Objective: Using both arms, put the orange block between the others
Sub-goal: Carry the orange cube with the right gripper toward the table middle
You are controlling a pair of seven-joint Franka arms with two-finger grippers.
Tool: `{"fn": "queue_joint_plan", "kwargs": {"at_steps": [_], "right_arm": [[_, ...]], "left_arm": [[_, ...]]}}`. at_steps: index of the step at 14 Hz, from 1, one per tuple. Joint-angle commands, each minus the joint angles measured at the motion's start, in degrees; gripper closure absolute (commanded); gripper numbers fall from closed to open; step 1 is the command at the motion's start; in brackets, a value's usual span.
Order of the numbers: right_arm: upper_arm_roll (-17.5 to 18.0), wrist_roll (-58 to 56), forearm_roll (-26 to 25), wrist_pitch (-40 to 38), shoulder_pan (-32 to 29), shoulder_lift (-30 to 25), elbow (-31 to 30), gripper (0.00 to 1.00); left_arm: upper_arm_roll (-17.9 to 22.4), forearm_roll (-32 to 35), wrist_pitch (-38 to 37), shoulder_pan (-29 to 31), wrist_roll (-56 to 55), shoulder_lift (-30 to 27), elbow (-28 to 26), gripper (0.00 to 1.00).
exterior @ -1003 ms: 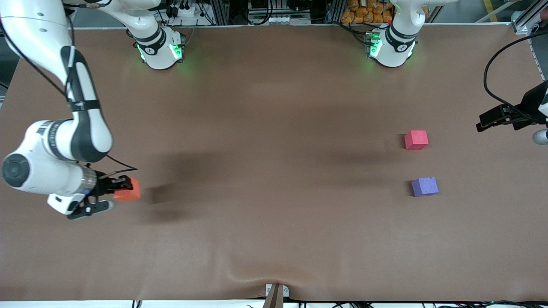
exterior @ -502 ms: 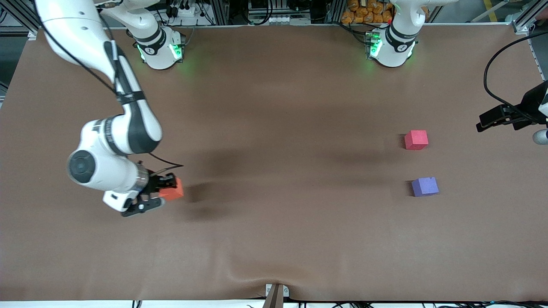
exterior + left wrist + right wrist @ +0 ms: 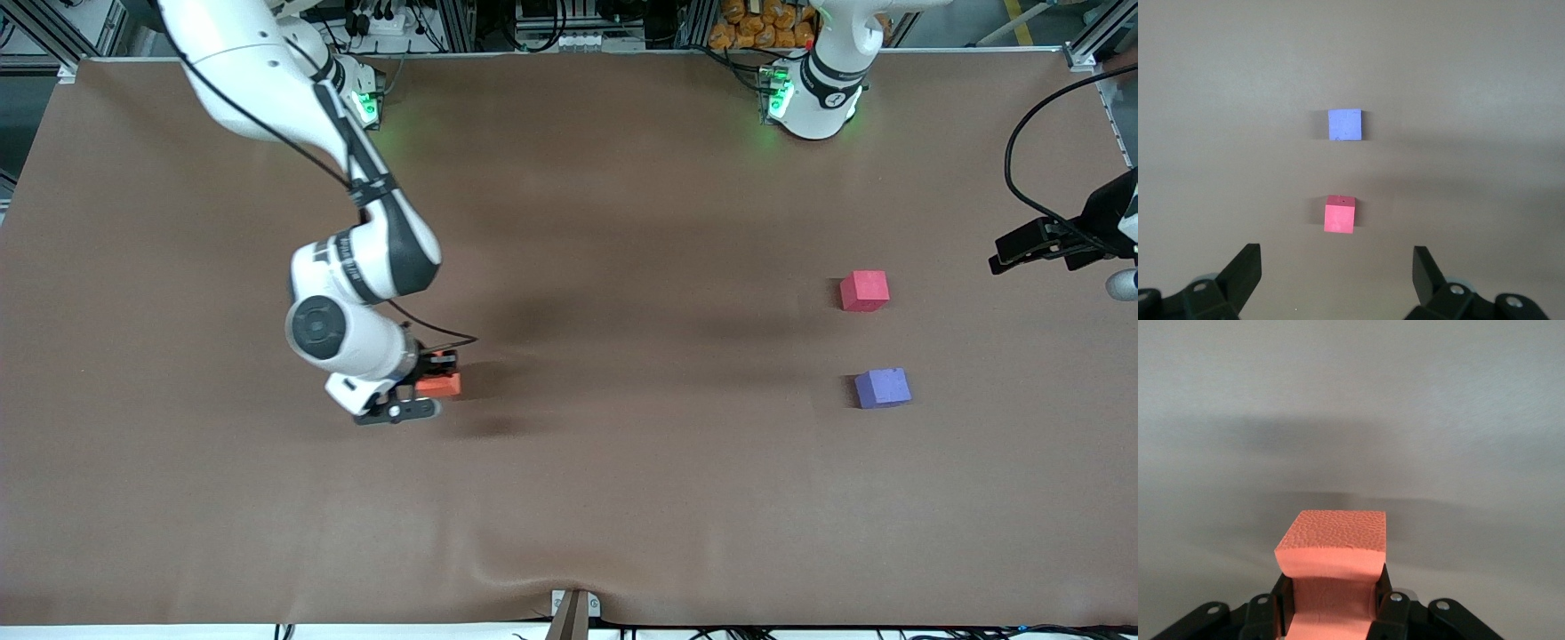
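My right gripper [image 3: 437, 380] is shut on the orange block [image 3: 440, 385], squeezing its sides in the right wrist view [image 3: 1333, 550]. It hangs over the brown table, between the middle and the right arm's end. The pinkish-red cube [image 3: 864, 291] and the blue-purple cube [image 3: 882, 388] rest toward the left arm's end, the blue-purple one nearer the front camera, with a gap between them. My left gripper [image 3: 1337, 277] is open and holds nothing. In its wrist view it looks down on the pinkish-red cube [image 3: 1339, 215] and the blue-purple cube [image 3: 1345, 125]. The left arm waits at the table's edge.
The brown table cover [image 3: 569, 498] has a small wrinkle near its front edge. A black cable [image 3: 1022, 142] loops over the table at the left arm's end. The two arm bases [image 3: 813, 98] stand along the back edge.
My right arm has carried the orange block along the table toward the left arm's end, closer to the middle. The left arm and the two cubes have not moved.
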Motion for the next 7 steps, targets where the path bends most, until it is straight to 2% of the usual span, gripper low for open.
{"fn": "queue_joint_plan", "kwargs": {"at_steps": [1, 3, 7], "right_arm": [[-0.7, 8.3, 0.9, -0.6, 4.0, 3.3, 4.9, 1.00], [-0.7, 15.1, 0.9, 0.0, 8.0, 6.0, 8.0, 1.00], [-0.6, 22.1, 0.9, 10.6, 13.4, 9.8, 9.8, 1.00]], "left_arm": [[-0.1, -0.9, -1.0, 0.2, 0.9, 0.8, 1.0, 0.00], [-0.1, -0.9, -1.0, 0.4, 0.9, 0.8, 1.0, 0.00], [-0.1, -0.9, -1.0, 0.4, 0.9, 0.9, 1.0, 0.00]]}}
